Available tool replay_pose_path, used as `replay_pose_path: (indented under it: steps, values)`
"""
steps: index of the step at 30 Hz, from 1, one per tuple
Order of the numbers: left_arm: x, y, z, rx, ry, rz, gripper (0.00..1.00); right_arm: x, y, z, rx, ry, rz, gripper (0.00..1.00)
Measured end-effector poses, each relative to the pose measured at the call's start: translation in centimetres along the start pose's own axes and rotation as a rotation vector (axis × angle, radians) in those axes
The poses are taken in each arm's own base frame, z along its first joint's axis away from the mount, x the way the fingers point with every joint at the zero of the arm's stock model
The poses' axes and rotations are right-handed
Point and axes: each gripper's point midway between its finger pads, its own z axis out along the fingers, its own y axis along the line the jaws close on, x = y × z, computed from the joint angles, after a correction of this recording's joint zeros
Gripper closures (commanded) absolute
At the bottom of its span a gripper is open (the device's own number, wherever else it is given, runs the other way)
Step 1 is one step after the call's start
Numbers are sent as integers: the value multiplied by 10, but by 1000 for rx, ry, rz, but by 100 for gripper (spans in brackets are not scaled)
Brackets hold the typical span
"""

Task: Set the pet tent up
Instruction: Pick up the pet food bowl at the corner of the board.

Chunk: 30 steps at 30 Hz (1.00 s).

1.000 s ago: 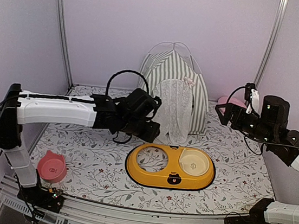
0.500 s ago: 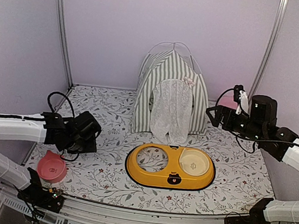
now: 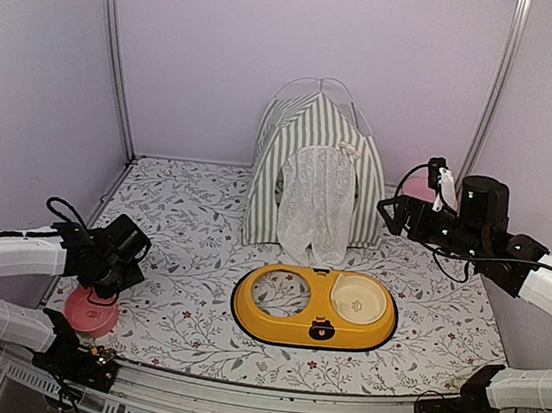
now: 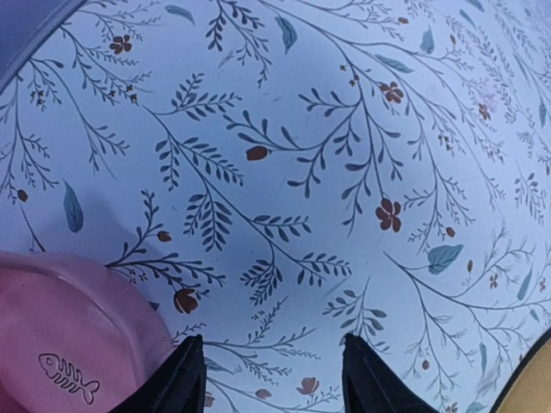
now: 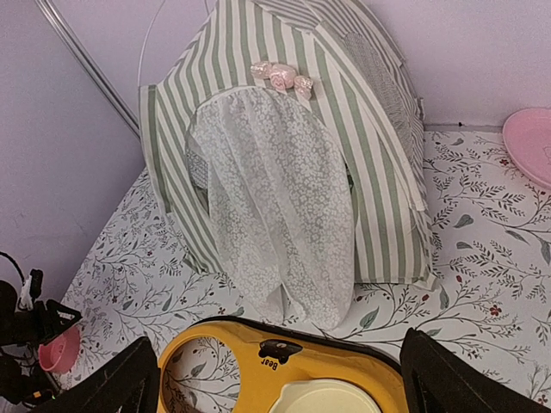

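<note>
The pet tent (image 3: 317, 161) stands upright at the back of the table, grey-green and white striped, with its white lace door flap (image 3: 318, 207) hanging down in front and thin white poles arching over the top. In the right wrist view the pet tent (image 5: 284, 146) fills the upper middle. My right gripper (image 3: 391, 211) hovers to the right of the tent, open and empty, and the right gripper (image 5: 277, 361) faces the flap. Far from the tent at the near left, my left gripper (image 3: 117, 258) hangs low over the mat; the left gripper (image 4: 271, 348) is open with nothing between its fingers.
A yellow double feeder (image 3: 314, 307) lies in front of the tent, with a cream bowl (image 3: 360, 298) in its right hole. A pink bowl (image 3: 92, 313) sits by my left gripper, seen as a pink bowl (image 4: 69, 344) beside the left finger. A pink dish (image 5: 529, 142) lies at the back right. A floral mat (image 3: 194, 297) covers the table.
My left arm has swung away from the tent's front, back to the near left above the pink bowl. My right arm has shifted slightly left towards the tent.
</note>
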Motion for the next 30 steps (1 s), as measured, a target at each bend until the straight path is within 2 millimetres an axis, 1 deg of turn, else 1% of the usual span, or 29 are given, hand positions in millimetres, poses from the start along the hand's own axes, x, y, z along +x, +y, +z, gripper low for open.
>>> replay_pose_path:
  steps: [5,9,12,17,19,22,30]
  values:
    - [-6,8,12,-53,-2,-31,44,2,-1,-1,2,4,1,1]
    - [-5,6,14,-53,4,-9,43,3,-2,-4,1,1,5,1]
    - [-8,-3,11,-30,12,18,42,1,-1,-5,-1,-5,8,1]
    - [-25,-26,-5,28,-6,16,39,1,-1,-5,-2,-5,11,1]
    - [-30,-30,-12,42,-14,0,38,1,-1,-5,-1,-4,11,1]
    - [-31,-25,-17,28,-12,-29,37,1,-1,-5,-2,-5,11,1]
    - [-24,10,-21,-107,4,-128,36,3,-2,-3,1,3,11,1]
